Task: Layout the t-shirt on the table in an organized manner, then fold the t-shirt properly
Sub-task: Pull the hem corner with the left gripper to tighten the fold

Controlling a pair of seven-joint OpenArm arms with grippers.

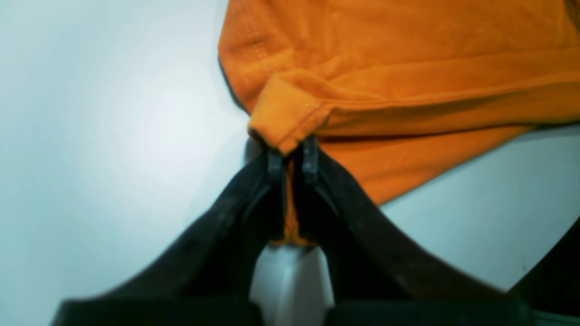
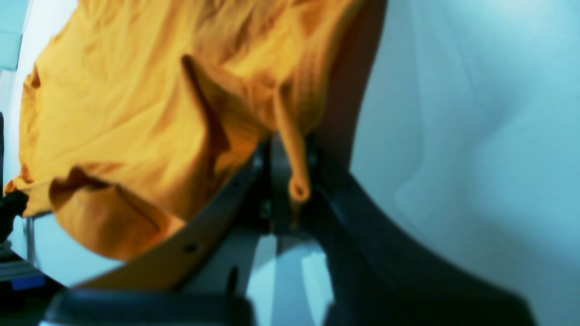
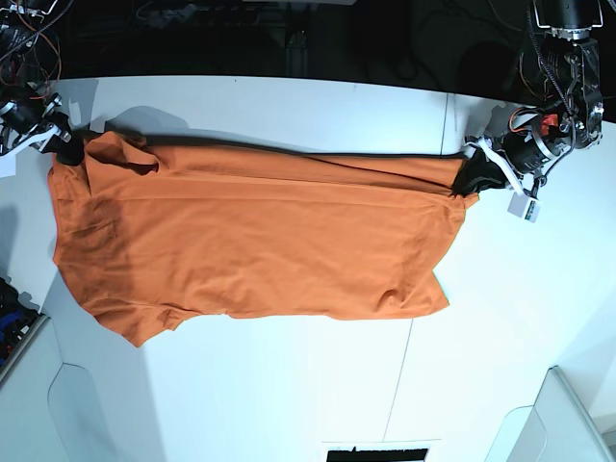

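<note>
Table (image 3: 289, 395) white, bare at near edge, thin dark seam right of shirt's near hem. Shirt (image 3: 250, 241) orange, spread across table middle, near hem and near sleeve lying flat, far edge pulled taut in straight line. Left gripper (image 1: 292, 156) at shirt's far right corner, fingers (image 1: 275, 163) pressed together, pinching hem fold. Right gripper (image 2: 290, 151) at shirt's far left corner, fingers pressed together on narrow pleat of cloth, shirt bunched beside it.
</note>
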